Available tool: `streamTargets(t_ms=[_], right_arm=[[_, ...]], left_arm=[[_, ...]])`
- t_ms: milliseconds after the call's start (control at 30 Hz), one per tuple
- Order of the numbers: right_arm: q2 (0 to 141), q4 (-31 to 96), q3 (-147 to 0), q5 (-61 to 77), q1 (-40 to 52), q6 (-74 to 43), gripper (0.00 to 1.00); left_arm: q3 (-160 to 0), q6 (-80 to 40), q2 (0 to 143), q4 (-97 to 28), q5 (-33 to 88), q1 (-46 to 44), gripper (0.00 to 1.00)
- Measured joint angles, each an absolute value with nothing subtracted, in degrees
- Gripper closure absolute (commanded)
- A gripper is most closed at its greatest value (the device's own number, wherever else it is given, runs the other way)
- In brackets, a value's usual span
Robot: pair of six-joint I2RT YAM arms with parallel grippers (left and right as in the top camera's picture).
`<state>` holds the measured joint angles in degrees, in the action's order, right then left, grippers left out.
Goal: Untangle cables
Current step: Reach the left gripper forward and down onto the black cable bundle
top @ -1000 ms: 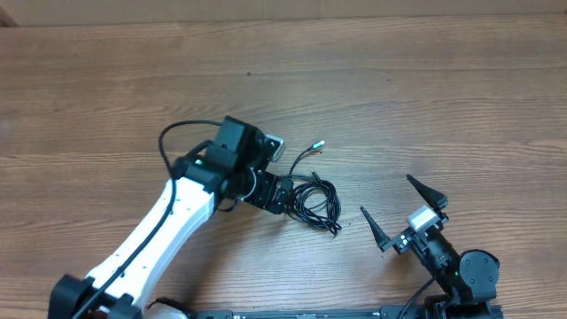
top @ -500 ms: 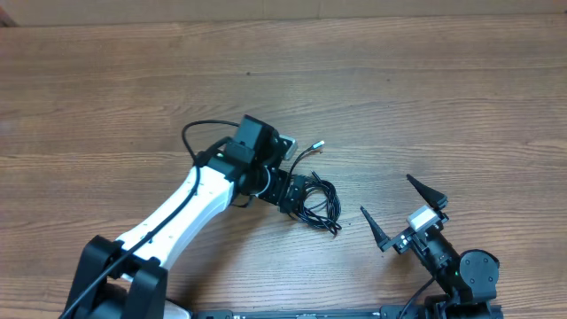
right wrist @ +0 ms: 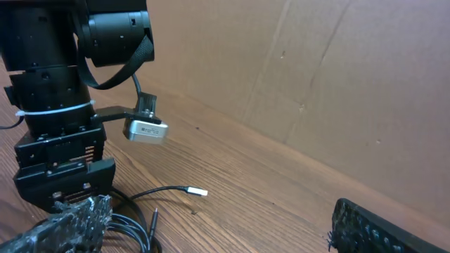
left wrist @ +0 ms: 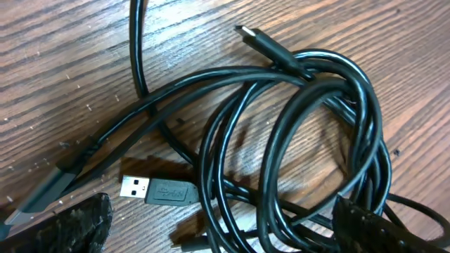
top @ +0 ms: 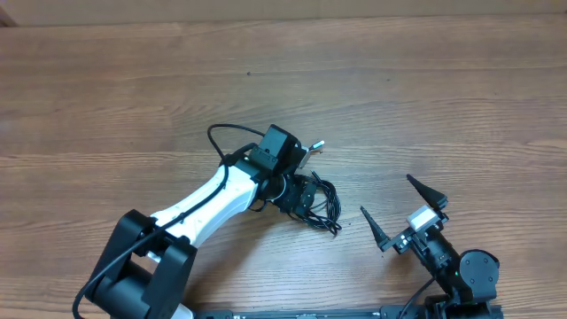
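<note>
In the overhead view, the thin black cables (top: 321, 206) lie in a small looped bunch near the middle of the brown wooden bench (top: 133, 89). The left end effector (top: 301, 197) is just over their left side, and the right end effector (top: 385, 193) is well apart at the lower right, wide open and empty. In the left wrist view, the cables (left wrist: 295, 140) fill the frame as crossing loops, with a flat silver USB plug (left wrist: 158, 190) at the lower left. The jaws are fully apart and hold nothing. The cords look light, limp and smooth, so they may slip; the stiffer part just behind a plug seems the best place to take hold. In the right wrist view, one free cord end with a silver tip (right wrist: 190, 190) lies at the lower left.
</note>
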<state>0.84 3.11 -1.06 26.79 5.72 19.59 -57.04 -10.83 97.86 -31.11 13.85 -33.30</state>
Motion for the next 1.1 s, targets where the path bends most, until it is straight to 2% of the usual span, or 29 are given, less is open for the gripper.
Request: streamTargets(t_ms=[700, 800, 900, 1100], right_arm=[[0.84, 3.11, -1.06, 26.81, 5.74, 19.62, 0.0], [0.84, 3.09, -1.06, 26.79, 5.72, 19.57, 0.0], [0.84, 3.11, -1.06, 26.79, 5.72, 19.62, 0.0], [0.84, 3.11, -1.06, 26.81, 5.72, 19.57, 0.0]], left_arm=[[-57.06, -11.7, 98.91, -29.93, 4.78, -39.77, 0.0], [-57.06, -11.73, 98.91, -29.89, 4.12, -39.77, 0.03], [-57.06, -11.86, 98.91, -29.89, 3.97, -39.77, 0.1], [-57.06, -11.9, 98.91, -29.76, 3.79, -39.77, 0.13]])
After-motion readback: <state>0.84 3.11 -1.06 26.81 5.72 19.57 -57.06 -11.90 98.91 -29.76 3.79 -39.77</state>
